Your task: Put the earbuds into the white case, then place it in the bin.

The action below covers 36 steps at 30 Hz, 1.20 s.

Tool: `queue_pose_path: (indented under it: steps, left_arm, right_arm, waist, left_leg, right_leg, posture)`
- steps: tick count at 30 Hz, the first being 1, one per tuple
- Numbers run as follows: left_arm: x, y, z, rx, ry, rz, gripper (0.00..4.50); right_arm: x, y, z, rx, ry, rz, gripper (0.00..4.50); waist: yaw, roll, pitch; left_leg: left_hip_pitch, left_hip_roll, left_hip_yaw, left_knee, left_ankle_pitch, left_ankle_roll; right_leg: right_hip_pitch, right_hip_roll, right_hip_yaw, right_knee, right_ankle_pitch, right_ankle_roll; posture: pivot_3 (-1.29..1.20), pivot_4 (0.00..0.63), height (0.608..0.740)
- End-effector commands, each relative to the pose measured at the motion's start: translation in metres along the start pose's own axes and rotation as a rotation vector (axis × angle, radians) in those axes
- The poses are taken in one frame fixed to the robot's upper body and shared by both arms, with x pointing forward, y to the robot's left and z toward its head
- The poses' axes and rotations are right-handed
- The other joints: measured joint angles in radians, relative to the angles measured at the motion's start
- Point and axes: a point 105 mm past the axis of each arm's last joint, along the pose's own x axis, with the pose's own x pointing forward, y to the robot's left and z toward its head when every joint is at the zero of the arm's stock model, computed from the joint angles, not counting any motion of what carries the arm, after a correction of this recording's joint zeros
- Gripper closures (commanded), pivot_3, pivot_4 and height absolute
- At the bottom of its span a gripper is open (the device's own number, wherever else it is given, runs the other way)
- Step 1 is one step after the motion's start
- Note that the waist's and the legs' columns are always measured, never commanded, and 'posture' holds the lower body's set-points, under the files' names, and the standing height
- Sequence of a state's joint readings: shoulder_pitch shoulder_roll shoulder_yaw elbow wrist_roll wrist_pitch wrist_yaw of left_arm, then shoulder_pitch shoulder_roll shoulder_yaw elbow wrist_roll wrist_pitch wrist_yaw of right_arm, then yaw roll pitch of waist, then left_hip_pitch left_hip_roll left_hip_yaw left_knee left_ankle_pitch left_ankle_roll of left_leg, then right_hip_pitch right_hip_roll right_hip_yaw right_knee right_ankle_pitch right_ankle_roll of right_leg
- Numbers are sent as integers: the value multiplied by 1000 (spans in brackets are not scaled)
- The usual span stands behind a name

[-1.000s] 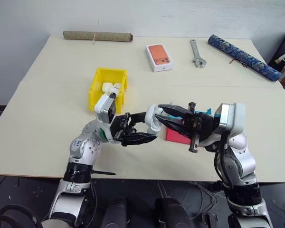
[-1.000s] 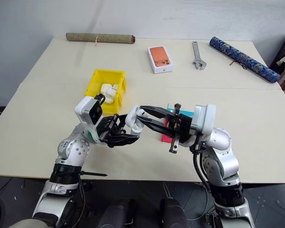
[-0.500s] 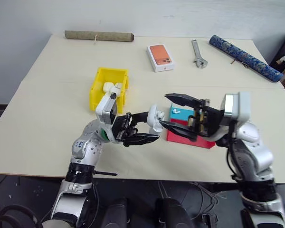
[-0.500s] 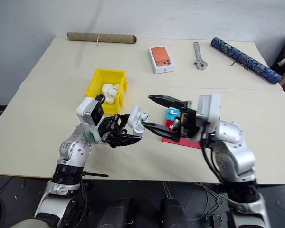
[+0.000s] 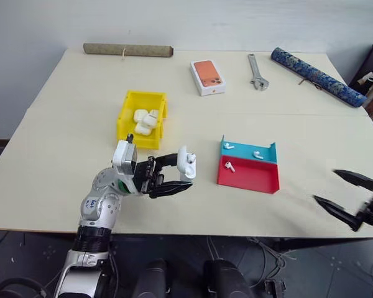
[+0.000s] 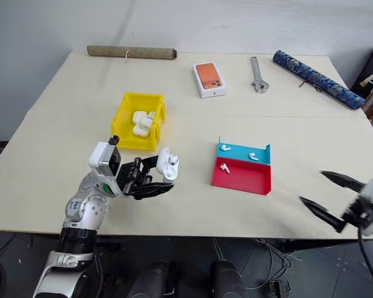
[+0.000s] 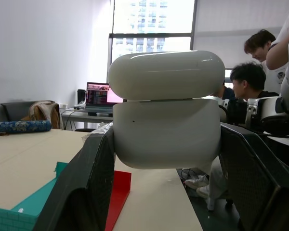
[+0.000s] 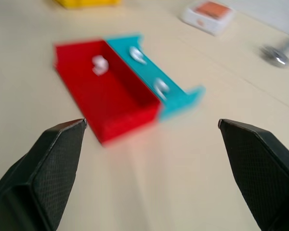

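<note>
Left gripper [image 5: 185, 179] closed on the white case [image 5: 186, 165], above the table [image 5: 68, 124] near the front edge, the case pinched between the two black fingers [image 7: 82, 192] and its lid wide open. Right gripper [image 5: 345, 192] wide open and holding nothing, far off at the right side near the table's front edge, well apart from everything else. Between the two grippers, a flat tray [image 5: 248, 177] with a red part and a blue part: one of the earbuds [image 5: 230, 166] in the red part, two more [image 5: 229, 146] [image 5: 258, 154] in the blue part. Behind the left gripper, the bin [image 5: 125, 121], yellow, with several white cases [image 5: 145, 119] lying inside. At the far side of the table, an orange phone box [image 5: 207, 76], a wrench [image 5: 257, 71], a blue patterned roll [image 5: 317, 76] and a brownish roll [image 5: 128, 48]. In the left wrist view, people [image 7: 245, 82] and a laptop [image 7: 98, 96] in the background.
</note>
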<state>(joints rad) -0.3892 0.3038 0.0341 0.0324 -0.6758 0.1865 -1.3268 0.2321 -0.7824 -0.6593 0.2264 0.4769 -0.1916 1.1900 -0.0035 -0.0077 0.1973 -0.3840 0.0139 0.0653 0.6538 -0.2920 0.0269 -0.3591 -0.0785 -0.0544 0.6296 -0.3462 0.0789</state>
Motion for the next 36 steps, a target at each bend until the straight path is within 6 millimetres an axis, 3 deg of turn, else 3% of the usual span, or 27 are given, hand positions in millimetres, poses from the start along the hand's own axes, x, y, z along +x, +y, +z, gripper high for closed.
queue_pose_path:
  steps: [1,4,8,13,16,18,24,30,36]
  left_arm:
    - [-5,0,10,59,5,33,1724]
    - [-9,1,11,50,10,53,1724]
    - [-9,1,14,59,12,57,1724]
    - [-5,2,15,63,9,46,1724]
    - [-3,2,14,60,6,42,1724]
    - [-1,1,13,44,1,38,1724]
    - [2,-2,11,34,-4,35,1724]
    - [4,-4,9,37,-6,43,1724]
    - [3,-7,7,35,-5,58,1724]
  right_arm:
    - [-8,-13,0,-98,48,-72,8]
    - [12,-15,9,-161,77,-58,8]
    - [51,-10,50,-121,-5,19,8]
    - [94,5,88,-125,69,205,8]
    - [121,10,108,-115,115,268,622]
    - [137,15,115,-129,142,310,1261]
    - [179,19,114,-170,305,358,3356]
    - [204,17,109,-222,453,373,3356]
    - [214,27,102,-227,536,432,3356]
  waist:
    - [-6,0,0]
    - [-19,1,0]
    - [-27,2,0]
    - [-17,2,0]
    - [-13,2,0]
    - [-12,2,0]
    - [-4,2,0]
    - [0,2,0]
    - [-1,2,0]
  left_leg:
    - [1,0,1,-1,2,-3]
    - [2,0,1,-3,3,-5]
    - [4,0,2,-4,5,-7]
    - [5,0,0,-5,4,-8]
    - [4,0,0,-4,4,-8]
    - [3,0,0,-4,4,-8]
    - [-7,0,0,-1,4,-9]
    - [-11,0,1,-1,5,-9]
    - [-11,0,1,0,5,-8]
  right_leg:
    - [0,0,1,0,0,0]
    - [0,0,2,0,0,0]
    - [0,0,2,2,0,0]
    - [-1,0,1,6,0,0]
    - [-1,-1,1,5,0,0]
    - [-2,-1,1,4,0,0]
    - [-13,-1,1,7,0,0]
    - [-17,-1,0,8,0,0]
    - [-17,-1,0,8,0,0]
  posture:
    - [0,150,740]
    - [0,150,740]
    - [0,150,740]
    - [0,150,740]
    - [0,150,740]
    - [0,150,740]
    - [0,150,740]
    - [0,150,740]
    - [0,150,740]
